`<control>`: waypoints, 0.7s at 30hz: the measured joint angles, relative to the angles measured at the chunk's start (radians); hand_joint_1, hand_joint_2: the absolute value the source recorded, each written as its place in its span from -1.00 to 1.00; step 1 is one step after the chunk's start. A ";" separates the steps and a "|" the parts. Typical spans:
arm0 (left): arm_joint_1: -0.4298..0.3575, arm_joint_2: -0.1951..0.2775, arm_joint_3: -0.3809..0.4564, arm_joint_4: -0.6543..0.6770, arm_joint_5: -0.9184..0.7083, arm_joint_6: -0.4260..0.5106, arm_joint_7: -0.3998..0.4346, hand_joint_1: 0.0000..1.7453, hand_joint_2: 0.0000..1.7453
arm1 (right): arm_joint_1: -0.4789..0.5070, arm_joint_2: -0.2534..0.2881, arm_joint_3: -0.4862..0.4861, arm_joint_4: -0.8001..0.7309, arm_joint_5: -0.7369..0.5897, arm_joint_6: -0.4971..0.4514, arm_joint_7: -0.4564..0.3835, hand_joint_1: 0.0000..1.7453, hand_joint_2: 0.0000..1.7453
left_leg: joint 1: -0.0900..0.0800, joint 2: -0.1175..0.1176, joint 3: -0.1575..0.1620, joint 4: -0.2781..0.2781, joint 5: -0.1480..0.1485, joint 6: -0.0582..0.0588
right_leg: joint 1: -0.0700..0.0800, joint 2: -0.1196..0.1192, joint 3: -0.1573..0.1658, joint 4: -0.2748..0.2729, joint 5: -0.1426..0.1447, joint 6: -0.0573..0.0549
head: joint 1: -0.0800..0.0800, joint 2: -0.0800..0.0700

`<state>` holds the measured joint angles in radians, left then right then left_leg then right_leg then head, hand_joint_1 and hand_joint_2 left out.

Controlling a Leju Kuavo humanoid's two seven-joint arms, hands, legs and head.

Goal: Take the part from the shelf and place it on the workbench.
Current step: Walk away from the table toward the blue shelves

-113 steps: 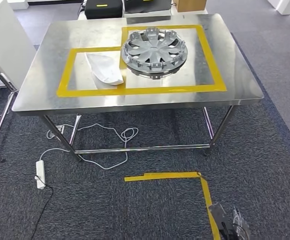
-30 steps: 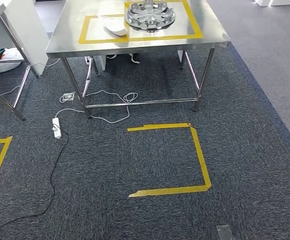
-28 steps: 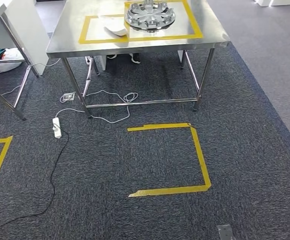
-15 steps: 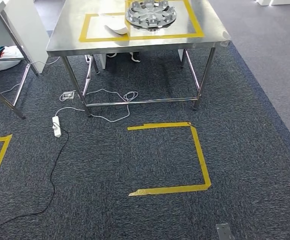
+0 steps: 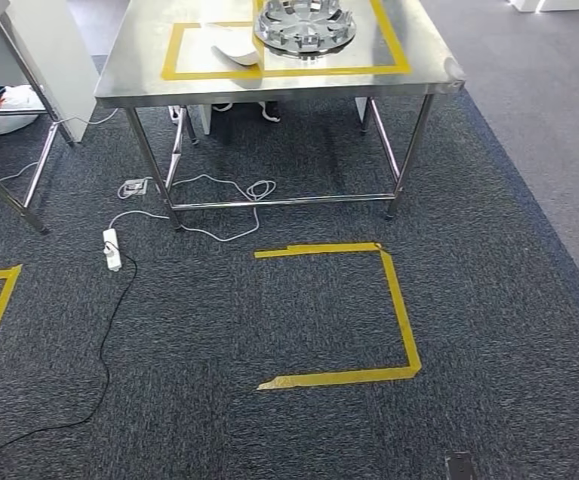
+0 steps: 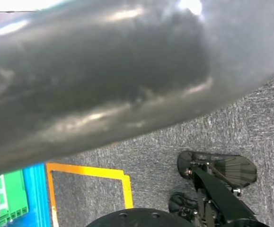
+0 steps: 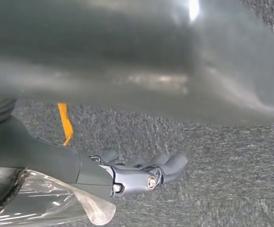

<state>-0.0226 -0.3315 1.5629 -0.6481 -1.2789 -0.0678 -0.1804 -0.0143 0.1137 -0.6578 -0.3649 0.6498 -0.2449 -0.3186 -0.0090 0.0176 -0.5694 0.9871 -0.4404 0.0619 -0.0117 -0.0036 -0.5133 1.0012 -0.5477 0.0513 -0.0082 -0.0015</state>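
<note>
Fingers (image 7: pixel 142 172) well apart from part (image 5: pixel 305 22).

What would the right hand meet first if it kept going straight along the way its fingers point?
Most likely nothing soon: in the right wrist view the right hand lies stretched out over the dark carpet, the fingers bare. Depth is unclear.

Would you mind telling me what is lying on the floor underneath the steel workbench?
Under the workbench white cables coil on the carpet, leading to a power strip just outside. Farther back, pale objects sit in shadow; I cannot identify them.
</note>
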 joint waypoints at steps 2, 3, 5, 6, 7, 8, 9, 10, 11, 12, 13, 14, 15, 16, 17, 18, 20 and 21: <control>0.000 -0.001 0.000 0.000 -0.001 0.001 0.000 -1.00 -1.00 | -0.001 0.000 -0.010 0.001 0.000 0.000 -0.001 -1.00 -1.00 | 0.003 0.009 -0.003 -0.007 0.005 0.004 | -0.001 0.002 -0.053 0.110 -0.065 0.006 | 0.003 0.000; 0.000 -0.002 0.000 0.000 -0.002 0.001 0.000 -1.00 -1.00 | 0.000 0.001 -0.014 0.002 0.001 0.000 -0.001 -1.00 -1.00 | 0.003 0.013 -0.005 -0.007 0.006 0.005 | -0.002 0.002 -0.083 0.175 -0.095 0.009 | 0.003 0.000; 0.000 -0.002 0.000 0.000 -0.002 0.001 0.000 -1.00 -1.00 | 0.002 0.001 -0.019 0.005 0.002 0.000 -0.001 -1.00 -1.00 | 0.004 0.025 -0.010 -0.003 0.007 0.003 | -0.007 0.001 -0.113 0.240 -0.106 0.016 | 0.003 0.000; -0.001 -0.003 0.000 0.000 -0.002 0.002 0.000 -1.00 -1.00 | 0.003 0.001 -0.021 0.006 0.003 0.000 -0.001 -1.00 -1.00 | 0.005 0.031 -0.012 0.000 0.007 0.000 | -0.009 -0.002 -0.101 0.216 -0.083 0.019 | 0.003 0.000; 0.000 -0.003 0.000 0.000 -0.002 0.002 0.000 -1.00 -1.00 | 0.003 0.001 -0.024 0.006 0.003 0.000 -0.001 -1.00 -1.00 | 0.007 0.039 -0.014 0.005 0.006 -0.004 | -0.012 -0.009 -0.071 0.159 -0.048 0.023 | 0.003 0.000; 0.000 -0.003 0.000 0.000 -0.002 0.001 0.000 -1.00 -1.00 | 0.001 0.001 -0.026 0.006 0.003 0.000 -0.001 -1.00 -1.00 | 0.008 0.046 -0.015 0.011 0.003 -0.011 | -0.014 -0.028 -0.036 0.088 -0.020 0.027 | 0.003 0.000; 0.000 -0.003 0.000 0.000 -0.003 0.001 0.000 -1.00 -1.00 | -0.001 0.002 -0.027 0.006 0.003 0.000 -0.002 -1.00 -1.00 | 0.008 0.053 -0.017 0.019 -0.001 -0.019 | -0.015 -0.043 -0.008 0.031 0.001 0.024 | 0.003 0.000; 0.000 -0.002 0.000 0.000 -0.003 0.002 0.000 -1.00 -1.00 | -0.003 0.004 -0.027 0.006 0.003 0.000 -0.002 -1.00 -1.00 | 0.007 0.059 -0.017 0.026 -0.004 -0.026 | -0.014 -0.053 0.009 -0.005 0.010 0.017 | 0.002 0.000; -0.001 -0.001 0.000 0.000 -0.004 0.002 0.000 -1.00 -1.00 | -0.004 0.005 -0.028 0.007 0.004 0.000 -0.003 -1.00 -1.00 | 0.004 0.065 -0.016 0.030 -0.007 -0.033 | -0.012 -0.057 0.012 -0.015 0.009 0.008 | 0.000 0.000; -0.001 0.000 0.000 0.000 -0.004 0.002 0.000 -1.00 -1.00 | -0.004 0.006 -0.029 0.007 0.004 0.000 -0.003 -1.00 -1.00 | 0.004 0.071 -0.014 0.032 -0.008 -0.038 | -0.011 -0.047 0.010 -0.014 0.011 -0.003 | -0.001 0.000; -0.002 0.000 0.000 0.000 -0.004 0.002 0.000 -1.00 -1.00 | -0.003 0.006 -0.031 0.007 0.004 0.000 -0.003 -1.00 -1.00 | 0.006 0.074 -0.013 0.032 -0.008 -0.043 | -0.011 -0.039 0.008 -0.012 0.013 -0.011 | -0.002 0.000; -0.002 0.000 0.000 0.000 -0.004 0.002 0.000 -1.00 -1.00 | -0.002 0.006 -0.033 0.008 0.004 0.000 -0.003 -1.00 -1.00 | 0.009 0.064 -0.014 0.039 -0.018 -0.049 | -0.012 -0.031 0.007 -0.012 0.016 -0.018 | -0.002 0.000; -0.001 0.000 0.000 0.000 -0.004 0.002 0.000 -1.00 -1.00 | -0.001 0.006 -0.034 0.008 0.004 0.000 -0.003 -1.00 -1.00 | 0.012 0.047 -0.021 0.060 -0.039 -0.055 | -0.013 -0.023 0.007 -0.012 0.020 -0.026 | -0.002 0.000; 0.001 0.001 0.000 0.000 -0.004 0.002 0.000 -1.00 -1.00 | -0.002 0.006 -0.035 0.008 0.004 0.000 -0.003 -1.00 -1.00 | 0.014 0.026 -0.035 0.101 -0.073 -0.061 | -0.013 -0.014 0.005 -0.012 0.025 -0.032 | -0.002 0.000; 0.002 0.001 0.000 0.000 -0.004 0.002 0.000 -1.00 -1.00 | -0.004 0.006 -0.036 0.008 0.004 -0.001 -0.003 -1.00 -1.00 | 0.015 0.007 -0.055 0.160 -0.115 -0.064 | -0.013 -0.004 0.004 -0.011 0.029 -0.036 | -0.003 0.000; 0.003 0.001 0.001 0.000 -0.004 0.002 0.000 -1.00 -1.00 | -0.004 0.006 -0.037 0.008 0.004 -0.001 -0.003 -1.00 -1.00 | 0.015 -0.002 -0.078 0.227 -0.152 -0.065 | -0.011 0.007 0.001 -0.011 0.032 -0.039 | -0.003 0.000; 0.004 0.002 0.001 0.000 -0.004 0.002 0.000 -1.00 -1.00 | -0.002 0.006 -0.038 0.008 0.005 0.000 -0.003 -1.00 -1.00 | 0.015 -0.007 -0.103 0.310 -0.177 -0.061 | -0.008 0.031 -0.004 -0.010 0.035 -0.039 | -0.003 0.000; 0.004 0.002 0.001 0.000 -0.004 0.002 0.000 -1.00 -1.00 | -0.001 0.006 -0.038 0.008 0.005 0.000 -0.003 -1.00 -1.00 | 0.014 -0.009 -0.094 0.299 -0.160 -0.056 | -0.007 0.045 -0.004 -0.010 0.036 -0.039 | -0.002 0.000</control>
<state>-0.0184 -0.3300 1.5639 -0.6485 -1.2827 -0.0659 -0.1804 -0.0155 0.1202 -0.6961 -0.3568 0.6544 -0.2453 -0.3216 0.0054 0.0084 -0.6630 1.2858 -0.6003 0.0059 -0.0188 0.0410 -0.5174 0.9914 -0.5122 0.0125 -0.0105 -0.0015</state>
